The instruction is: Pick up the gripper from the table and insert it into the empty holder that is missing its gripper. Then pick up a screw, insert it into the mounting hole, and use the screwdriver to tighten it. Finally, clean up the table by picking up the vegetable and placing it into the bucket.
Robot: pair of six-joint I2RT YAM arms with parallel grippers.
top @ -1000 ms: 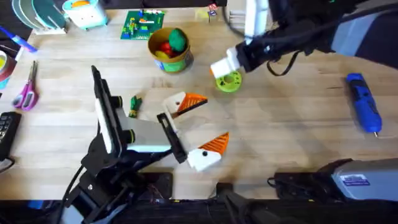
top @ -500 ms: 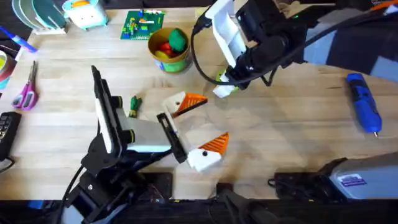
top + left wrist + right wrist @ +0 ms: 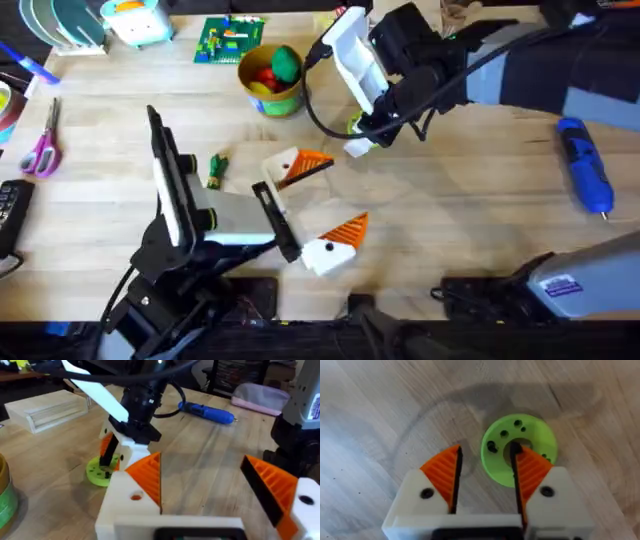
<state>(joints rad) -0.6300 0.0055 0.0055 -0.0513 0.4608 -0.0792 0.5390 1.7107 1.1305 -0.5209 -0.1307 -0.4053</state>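
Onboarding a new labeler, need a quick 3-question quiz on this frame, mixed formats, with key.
1. True or false: the right gripper is open, its fingers low over the green disc.
2. Where does the screwdriver lie? A) on the table's right side, untouched B) in the left gripper C) inside the bucket
3. Fill in: the vegetable lies on the ___, outside the bucket.

Key: 1 true; 2 A; 3 table
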